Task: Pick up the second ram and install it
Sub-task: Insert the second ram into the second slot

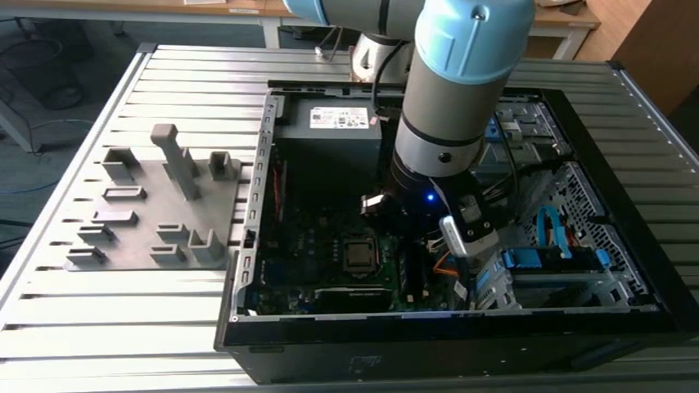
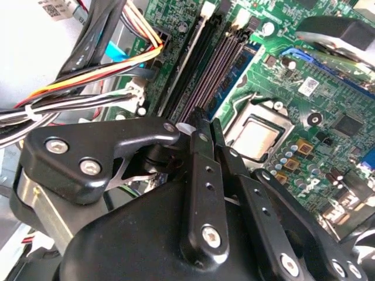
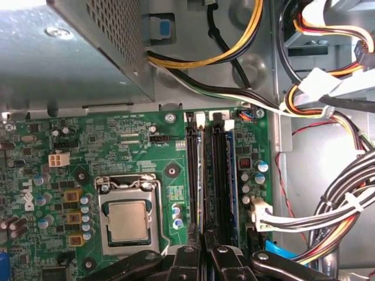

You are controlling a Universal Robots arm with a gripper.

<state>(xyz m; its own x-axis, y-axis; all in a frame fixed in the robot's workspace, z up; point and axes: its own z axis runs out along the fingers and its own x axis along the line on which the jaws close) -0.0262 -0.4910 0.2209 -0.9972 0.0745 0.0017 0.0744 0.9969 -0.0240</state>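
Note:
My gripper (image 2: pixel 206 121) is down inside the open computer case (image 1: pixel 611 164), over the motherboard's memory slots (image 3: pixel 192 170). Its two black fingers (image 2: pixel 199 170) stand almost together. In both wrist views a thin edge-on strip runs out from between the fingertips along the slots. I take this strip to be the second ram (image 3: pixel 203 175), held in line with the slots beside a black one. White slot latches (image 3: pixel 200 120) sit at the far end. In the exterior view the arm's wrist (image 1: pixel 437 164) hangs over the board and hides the fingers.
The processor socket (image 3: pixel 128 219) lies beside the slots. Cable bundles (image 3: pixel 328 205) run close on the other side, and the grey power-supply box (image 1: pixel 333 123) sits at the case's far end. A grey parts fixture (image 1: pixel 153 205) stands on the slatted table at the exterior view's left.

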